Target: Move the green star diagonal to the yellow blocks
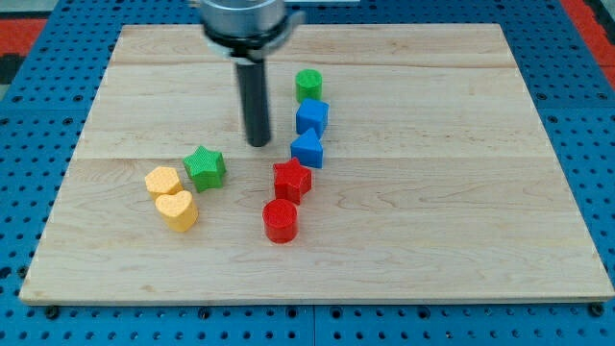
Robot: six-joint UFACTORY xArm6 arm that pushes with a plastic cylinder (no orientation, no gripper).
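The green star lies left of the board's middle, just up and right of the two yellow blocks. The yellow hexagon-like block sits at the left, and the yellow heart sits just below it, touching it. The star nearly touches the upper yellow block. My tip rests on the board up and to the right of the green star, with a clear gap between them, and left of the blue blocks.
A green cylinder, a blue cube-like block and a blue triangular block form a column right of my tip. A red star and a red cylinder lie below them. The wooden board sits on a blue pegboard.
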